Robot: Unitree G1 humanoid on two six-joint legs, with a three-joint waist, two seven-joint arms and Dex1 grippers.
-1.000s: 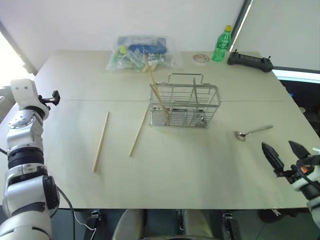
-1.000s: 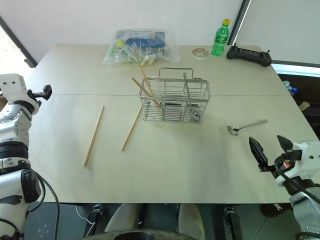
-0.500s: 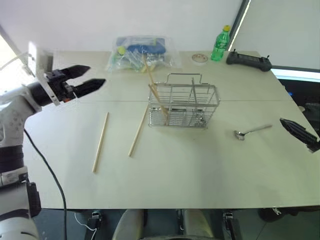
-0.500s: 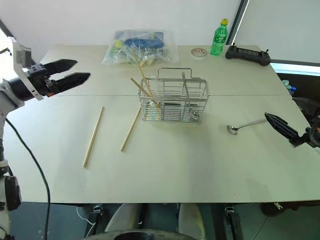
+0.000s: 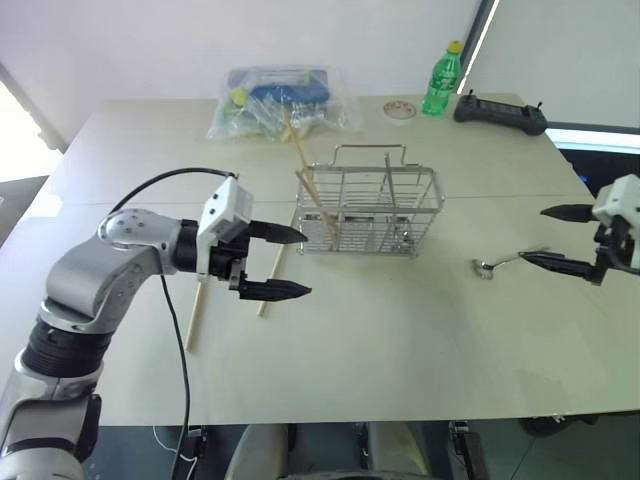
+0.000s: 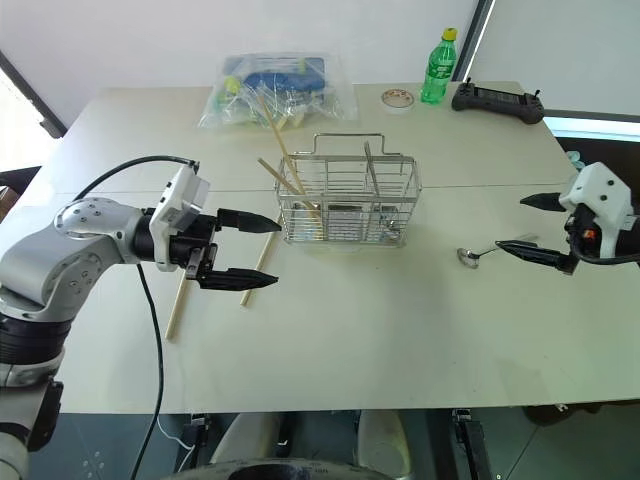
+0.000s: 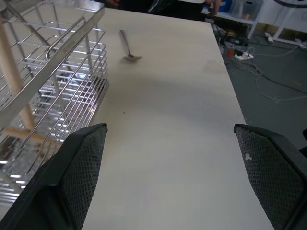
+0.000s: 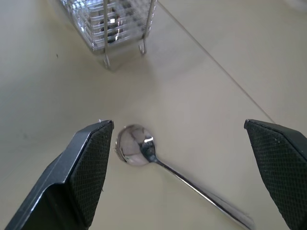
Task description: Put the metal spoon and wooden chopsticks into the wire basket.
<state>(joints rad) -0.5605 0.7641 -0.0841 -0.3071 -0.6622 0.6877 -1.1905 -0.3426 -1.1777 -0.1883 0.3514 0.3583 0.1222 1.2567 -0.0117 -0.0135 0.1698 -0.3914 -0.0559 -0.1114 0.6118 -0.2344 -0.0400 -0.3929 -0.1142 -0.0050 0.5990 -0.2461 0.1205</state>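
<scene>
While the metal spoon [image 6: 488, 251] lies flat on the tabletop [image 6: 400, 330] to the right of the wire basket [image 6: 348, 203], the right gripper [image 6: 532, 224] hovers over its handle, fingers spread wide and empty. Best to descend straddling the slim handle squarely before closing. Two wooden chopsticks [image 6: 262, 257] lie left of the basket under the left gripper [image 6: 248, 250], also wide apart and empty.

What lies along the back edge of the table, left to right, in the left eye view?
Clear plastic bag of items → small round tin → green bottle → black controller.
</scene>
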